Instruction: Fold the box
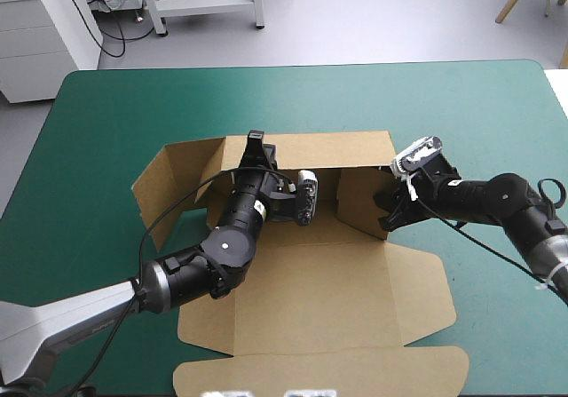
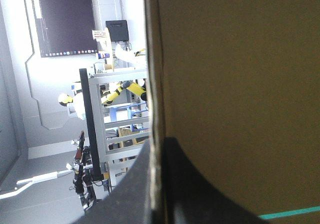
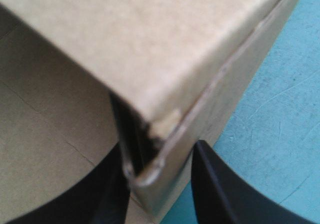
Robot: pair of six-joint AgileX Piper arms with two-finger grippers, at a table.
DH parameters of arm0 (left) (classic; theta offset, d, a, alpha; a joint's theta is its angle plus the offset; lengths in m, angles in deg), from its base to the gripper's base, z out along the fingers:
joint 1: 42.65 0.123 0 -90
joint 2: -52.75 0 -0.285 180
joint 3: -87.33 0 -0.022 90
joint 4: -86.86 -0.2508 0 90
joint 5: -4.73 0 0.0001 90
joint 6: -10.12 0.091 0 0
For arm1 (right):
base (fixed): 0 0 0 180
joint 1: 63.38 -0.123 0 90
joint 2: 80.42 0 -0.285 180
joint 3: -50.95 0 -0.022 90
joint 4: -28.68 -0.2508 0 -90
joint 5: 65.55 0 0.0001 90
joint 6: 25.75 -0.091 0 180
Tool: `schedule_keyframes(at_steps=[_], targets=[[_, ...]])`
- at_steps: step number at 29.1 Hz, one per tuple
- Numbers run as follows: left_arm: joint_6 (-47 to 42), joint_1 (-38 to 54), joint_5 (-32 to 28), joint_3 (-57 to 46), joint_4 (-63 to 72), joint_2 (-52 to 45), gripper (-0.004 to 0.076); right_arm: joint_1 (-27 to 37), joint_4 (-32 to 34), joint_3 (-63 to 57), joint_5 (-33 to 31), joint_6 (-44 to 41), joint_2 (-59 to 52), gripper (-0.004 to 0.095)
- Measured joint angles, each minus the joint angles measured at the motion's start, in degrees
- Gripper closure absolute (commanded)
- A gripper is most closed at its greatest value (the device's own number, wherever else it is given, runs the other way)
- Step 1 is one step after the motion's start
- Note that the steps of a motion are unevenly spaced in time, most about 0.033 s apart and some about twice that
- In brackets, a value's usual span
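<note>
The brown box lies mid-table as a cut sheet, its base and near lid panel flat. The far wall stands raised, with side flaps angled up at the left. My left gripper is shut on the far wall's top edge; in the left wrist view the board runs edge-on between my gripper's black fingers. My right gripper is closing on the raised right-hand wall; the right wrist view shows that wall's corner between the gripper's fingers.
Bare teal-green cover lies beyond the box toward the far edge and at the right. A strip of cover is open to the box's left. A white cabinet stands off the table's far left corner.
</note>
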Motion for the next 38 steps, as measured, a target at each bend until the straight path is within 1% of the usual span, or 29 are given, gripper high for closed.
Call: schedule_keyframes(at_steps=[7,10,12,15,18,19,20,26,30,35,36,38], targets=[[0.0,0.3,1.1,0.0,0.1,0.0,0.0734,0.0,-0.6,0.0,0.7,-0.7,0.0,0.0929],[0.0,0.3,1.1,0.0,0.1,0.0,0.0724,0.0,-1.2,-0.1,1.6,-1.2,0.0,0.0926],[-0.3,0.3,1.1,0.0,0.6,0.0,0.0667,0.0,-2.0,-0.2,2.3,-1.2,0.1,0.0925],[-0.7,0.0,0.5,0.0,2.1,0.0,0.0505,-0.2,-3.9,-0.3,2.6,-0.9,0.1,0.0926],[-0.8,-1.2,0.8,0.0,3.0,0.0,0.0328,-0.2,-4.1,-0.3,2.6,-0.7,0.2,0.0926],[-0.8,-1.8,1.0,0.0,3.0,0.0,0.029,-0.2,-4.1,-0.3,2.6,-0.6,0.2,0.0926],[-0.8,-2.7,1.3,0.0,3.0,0.0,0.0267,-0.2,-4.1,-0.3,2.6,-0.6,0.2,0.0926],[-0.9,-7.8,3.2,0.0,2.5,0.0,0.0259,-0.2,-5.0,-0.3,2.5,-0.2,0.2,0.0926],[-1.3,-11.4,6.2,0.8,1.9,0.0,0.0259,-0.3,-5.3,-0.3,2.5,-0.2,0.2,0.0926],[-1.4,-14.9,10.2,4.4,1.7,0.0,0.0259,-0.3,-5.3,-0.3,2.7,-0.4,0.2,0.0926],[-1.6,-16.2,11.2,6.6,2.3,-0.1,0.0259,-0.3,-5.3,-0.3,2.8,-0.4,0.2,0.0926],[-1.7,-17.2,11.4,9.2,5.1,-0.4,0.0259,-0.3,-5.4,-0.3,3.0,-0.6,0.2,0.0926]])
